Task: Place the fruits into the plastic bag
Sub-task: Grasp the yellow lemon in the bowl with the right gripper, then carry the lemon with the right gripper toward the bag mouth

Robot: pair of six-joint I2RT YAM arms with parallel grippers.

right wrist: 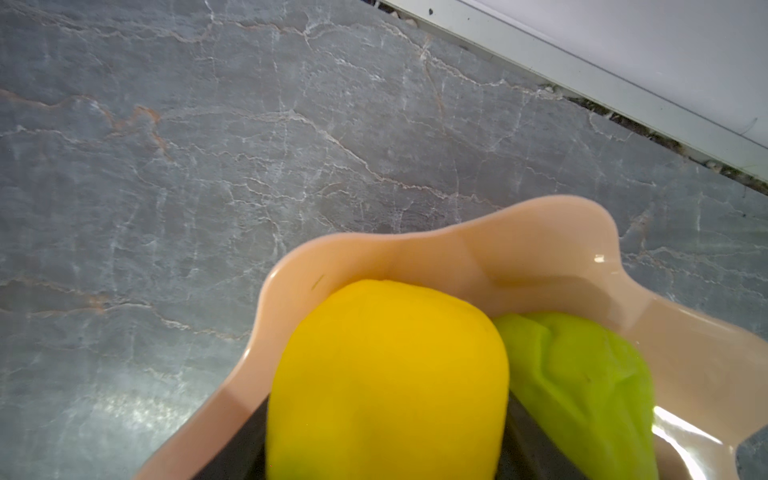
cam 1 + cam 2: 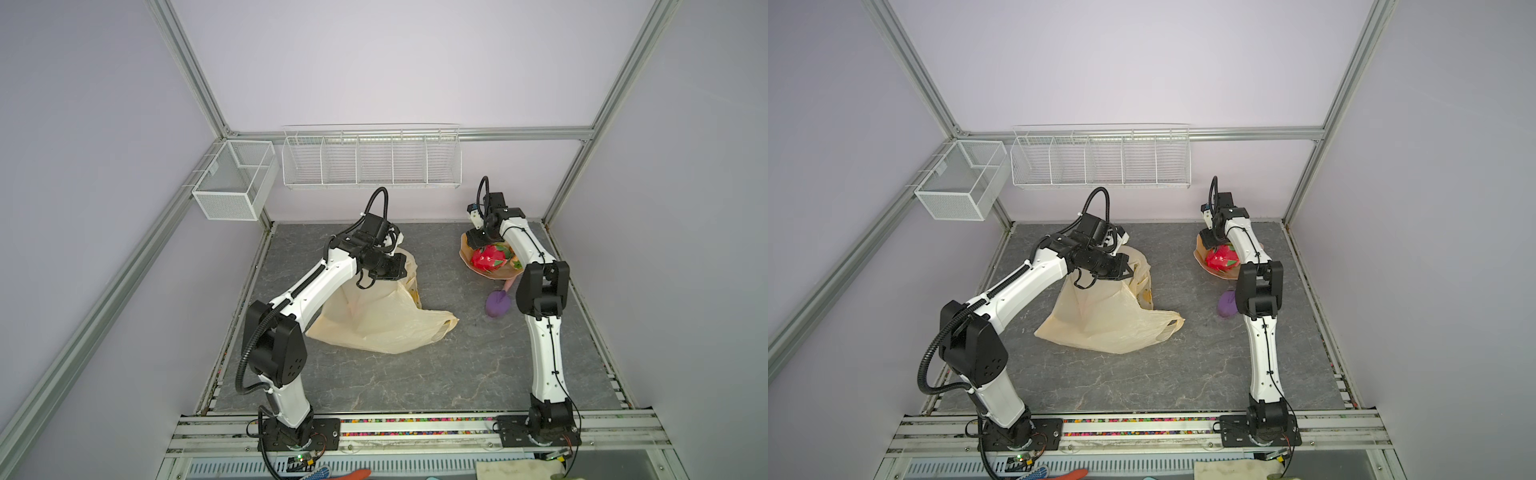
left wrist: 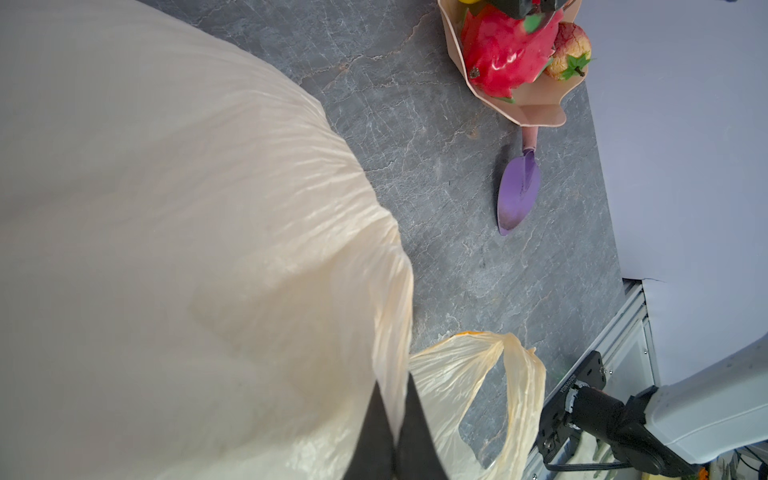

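Note:
The cream-yellow plastic bag (image 2: 374, 320) (image 2: 1108, 320) stands crumpled at mid-table, and my left gripper (image 2: 400, 264) (image 3: 392, 386) is shut on its upper edge, holding it up. One handle loop (image 3: 515, 374) hangs free beside the fingers. At the back right a pink wavy dish (image 2: 490, 277) (image 1: 457, 249) holds the fruits. These are a red dragon fruit (image 2: 490, 257) (image 3: 503, 50), a yellow fruit (image 1: 386, 353), a green one (image 1: 582, 382) and a reddish-yellow one (image 3: 569, 45). My right gripper (image 2: 478, 239) (image 1: 388, 399) reaches into the dish, its jaws closed against both sides of the yellow fruit.
A purple scoop (image 2: 497, 303) (image 3: 519, 195) with a pink handle lies just in front of the dish. White wire baskets (image 2: 370, 162) hang on the back wall and a mesh box (image 2: 232, 178) on the left frame. The right arm's elbow stands to the right of the scoop.

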